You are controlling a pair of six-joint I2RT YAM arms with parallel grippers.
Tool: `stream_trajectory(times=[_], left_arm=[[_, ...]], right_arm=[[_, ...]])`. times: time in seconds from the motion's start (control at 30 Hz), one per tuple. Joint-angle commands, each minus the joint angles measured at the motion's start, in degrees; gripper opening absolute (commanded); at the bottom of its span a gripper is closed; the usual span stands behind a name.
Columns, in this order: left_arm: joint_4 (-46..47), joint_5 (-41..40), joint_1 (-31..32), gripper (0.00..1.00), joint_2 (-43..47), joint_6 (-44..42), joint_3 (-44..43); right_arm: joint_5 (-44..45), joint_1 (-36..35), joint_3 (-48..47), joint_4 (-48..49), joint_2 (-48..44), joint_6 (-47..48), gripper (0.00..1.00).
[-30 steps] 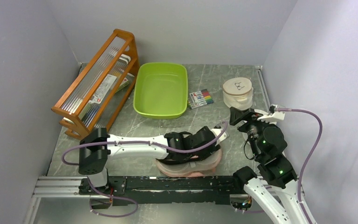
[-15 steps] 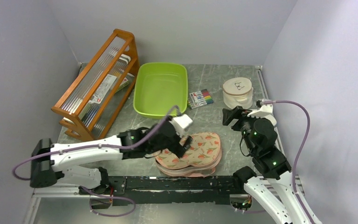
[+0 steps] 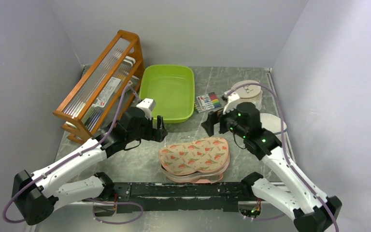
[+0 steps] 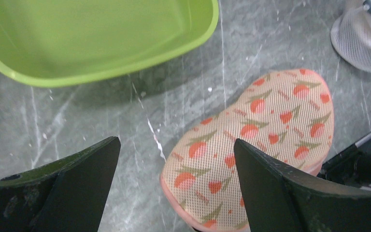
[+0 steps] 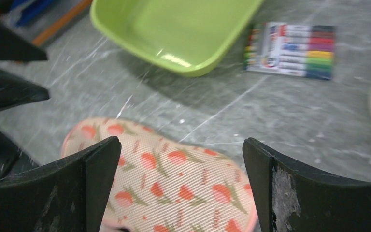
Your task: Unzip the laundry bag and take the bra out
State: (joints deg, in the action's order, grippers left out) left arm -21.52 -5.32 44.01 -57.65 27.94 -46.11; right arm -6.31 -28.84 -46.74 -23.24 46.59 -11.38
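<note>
The laundry bag lies flat on the grey marble-patterned table with its printed side up. Neither gripper touches it.

The left arm stretches in a long, low diagonal from the near left of the bag, and its wrist is bent so the left gripper sits just off the bag's far-left corner, pointing across towards it. Its two dark fingers stand spread wide with nothing between them. In its wrist view the bag's left lobe shows through the gap.

The right arm rises from the near right of the bag and leans over its right side, elbow high. The right gripper hangs above the bag's far edge, tipped downward. Its fingers are also spread wide and hold nothing.

Beyond the bag sit a green basin and a pack of markers. A white tub stands to the bag's far right.
</note>
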Motion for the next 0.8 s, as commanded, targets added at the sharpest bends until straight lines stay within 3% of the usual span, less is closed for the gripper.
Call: stream_trajectory(times=[0.0,0.27,0.4,0.57,0.77], left_arm=[[-3.51,2.05,-0.59,1.0,2.76,4.03,2.48],[-6.22,-5.85,-2.16,0.99,5.83,-0.43,-1.78],[-6.66,-7.42,-2.29,0.99,12.67,0.01,-1.61],[-5.94,-8.0,-2.31,0.99,22.49,0.82,0.18],[-9.17,-10.78,-2.28,0.99,25.3,1.12,-0.78]], right_arm=[[-6.95,-7.13,-1.81,1.32,4.01,4.69,1.0],[13.98,-29.35,-3.79,-1.38,14.73,6.3,1.0],[20.32,-37.44,-3.57,-3.71,19.79,6.17,1.0],[23.12,-44.32,-4.05,-6.72,26.91,3.98,1.0],[25.76,-52.89,-5.29,-9.0,32.7,-0.97,0.99]])
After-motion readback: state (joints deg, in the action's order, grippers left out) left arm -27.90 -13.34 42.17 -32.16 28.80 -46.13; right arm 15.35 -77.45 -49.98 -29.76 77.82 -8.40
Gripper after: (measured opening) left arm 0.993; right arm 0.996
